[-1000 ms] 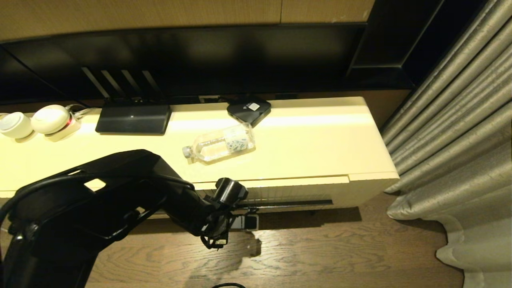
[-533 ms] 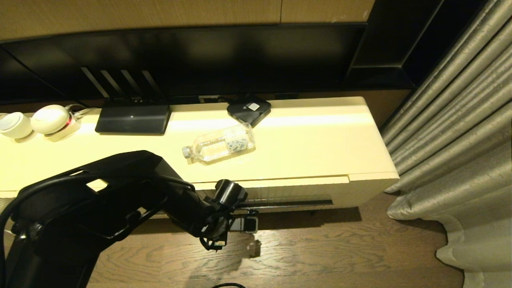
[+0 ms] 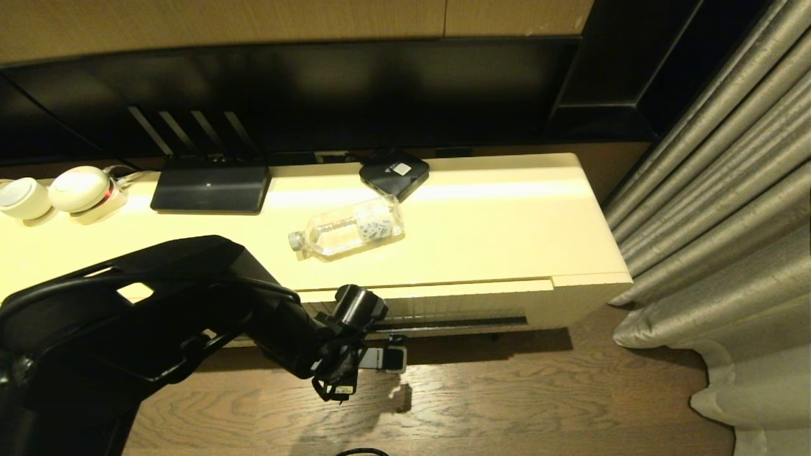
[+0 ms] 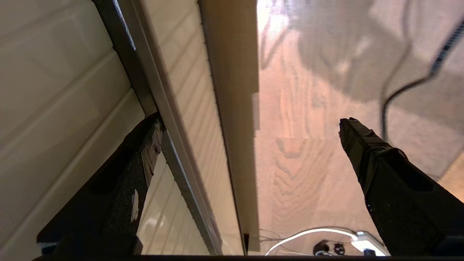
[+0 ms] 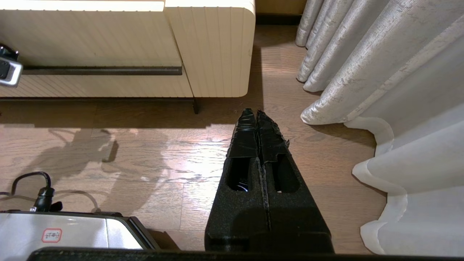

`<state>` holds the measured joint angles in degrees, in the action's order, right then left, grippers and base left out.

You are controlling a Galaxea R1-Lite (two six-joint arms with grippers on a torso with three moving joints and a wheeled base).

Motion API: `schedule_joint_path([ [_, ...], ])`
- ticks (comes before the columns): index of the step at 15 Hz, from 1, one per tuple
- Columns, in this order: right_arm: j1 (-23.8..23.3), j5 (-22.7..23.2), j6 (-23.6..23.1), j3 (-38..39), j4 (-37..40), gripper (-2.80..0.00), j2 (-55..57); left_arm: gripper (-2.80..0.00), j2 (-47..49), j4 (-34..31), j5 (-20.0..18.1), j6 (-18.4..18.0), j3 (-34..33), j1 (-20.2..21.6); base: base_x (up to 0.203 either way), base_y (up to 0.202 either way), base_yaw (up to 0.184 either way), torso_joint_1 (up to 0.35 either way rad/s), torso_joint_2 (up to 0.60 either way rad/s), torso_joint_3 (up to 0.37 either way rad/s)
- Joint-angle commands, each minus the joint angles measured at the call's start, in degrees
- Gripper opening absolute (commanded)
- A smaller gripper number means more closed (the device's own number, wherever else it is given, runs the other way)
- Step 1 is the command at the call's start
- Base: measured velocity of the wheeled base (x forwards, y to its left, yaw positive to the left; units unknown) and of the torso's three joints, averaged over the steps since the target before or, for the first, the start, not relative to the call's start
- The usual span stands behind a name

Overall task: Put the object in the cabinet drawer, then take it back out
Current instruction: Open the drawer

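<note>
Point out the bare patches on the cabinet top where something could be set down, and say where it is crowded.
The widest bare stretch runs from the water bottle and black square box to the cabinet top's curtain-side end. A narrower strip lies along the front edge, left of the bottle. The back left is crowded: black router and two white round devices.

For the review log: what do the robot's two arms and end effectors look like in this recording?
The left arm is a bulky matte-black shell with cut-out openings and black cabling near the wrist, where a small silver-edged module sits. The left end effector has two tapered black fingers wrapped in wrinkled black tape. The right end effector has the same taped fingers on black foam-like bases with oval slots.
</note>
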<state>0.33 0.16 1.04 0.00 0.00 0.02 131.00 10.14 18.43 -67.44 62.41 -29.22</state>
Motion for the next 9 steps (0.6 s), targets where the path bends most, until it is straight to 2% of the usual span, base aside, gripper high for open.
schedule_joint_path([
  [1, 0.0, 0.0, 0.0, 0.0, 0.0, -2.8, 0.1, 0.0, -1.3, -0.2, 0.1, -0.3, -1.0, 0.0, 0.0, 0.0, 0.0, 0.0, 0.0, 0.0],
  [9, 0.0, 0.0, 0.0, 0.0, 0.0, -2.8, 0.1, 0.0, -3.1, -1.3, -0.7, 0.0, -3.1, -0.8, 0.0, 0.0, 0.0, 0.0, 0.0, 0.0],
])
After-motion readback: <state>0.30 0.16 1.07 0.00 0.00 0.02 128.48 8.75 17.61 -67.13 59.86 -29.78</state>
